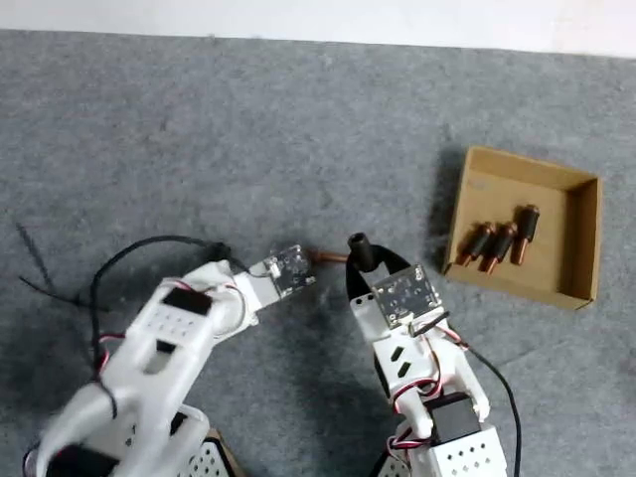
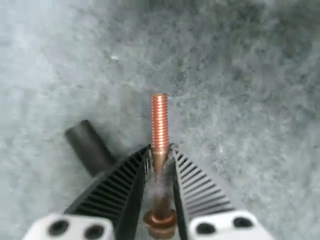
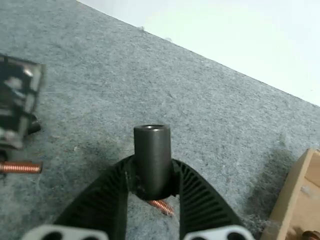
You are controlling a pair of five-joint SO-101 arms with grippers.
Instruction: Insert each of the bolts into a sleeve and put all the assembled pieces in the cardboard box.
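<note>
My left hand clamps the bolt and my right hand grips the sleeve; if their axes stay misaligned, I risk the tip glancing off.

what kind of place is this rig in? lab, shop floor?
Probably a small lab or hobby bench, not a shop floor: a grey felt mat as the work surface, a plain white surface beyond it, a cardboard box as parts bin.

Three assembled pieces were contained in the cardboard box at the right. The bolt was located just left of the sleeve.
</note>
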